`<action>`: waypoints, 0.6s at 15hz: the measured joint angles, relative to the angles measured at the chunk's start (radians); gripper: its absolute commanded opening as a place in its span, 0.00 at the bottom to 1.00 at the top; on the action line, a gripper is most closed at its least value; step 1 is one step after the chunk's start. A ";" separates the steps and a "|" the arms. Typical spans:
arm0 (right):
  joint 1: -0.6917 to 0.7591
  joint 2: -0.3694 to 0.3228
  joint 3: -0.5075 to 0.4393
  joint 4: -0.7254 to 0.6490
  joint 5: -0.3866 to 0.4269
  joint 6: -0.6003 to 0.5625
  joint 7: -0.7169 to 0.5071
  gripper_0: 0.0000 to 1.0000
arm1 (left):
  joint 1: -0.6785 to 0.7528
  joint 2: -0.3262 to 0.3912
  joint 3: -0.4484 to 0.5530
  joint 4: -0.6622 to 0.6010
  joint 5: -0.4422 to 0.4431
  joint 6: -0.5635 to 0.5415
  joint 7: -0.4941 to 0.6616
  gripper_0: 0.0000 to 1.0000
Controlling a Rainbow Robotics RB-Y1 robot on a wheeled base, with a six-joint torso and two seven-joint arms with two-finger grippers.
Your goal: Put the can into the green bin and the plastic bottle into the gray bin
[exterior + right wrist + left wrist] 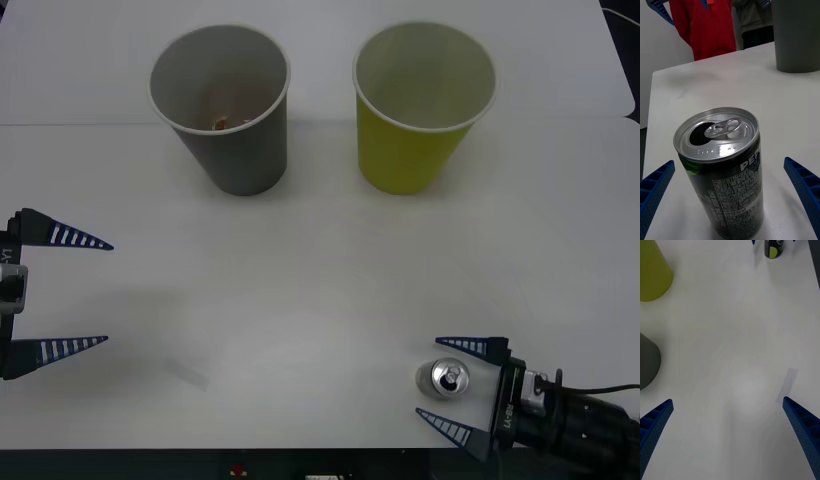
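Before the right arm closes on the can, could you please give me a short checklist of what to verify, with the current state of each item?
1. Right gripper open, one finger on each side of the can: ok.
2. Can upright on the table, silver top up: ok; its tab opening is already open.
3. Fingers touching the can: not yet; gaps show on both sides.
4. Green bin upright, mouth open: ok.
5. Gray bin upright: ok; something small lies inside, cannot tell what.
6. Left gripper open at the table's left edge, away from the can: ok.
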 measured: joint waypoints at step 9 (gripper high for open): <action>-0.003 0.001 0.001 0.000 -0.007 -0.002 0.025 0.00 | 0.000 0.000 0.000 0.000 0.000 0.000 0.000 1.00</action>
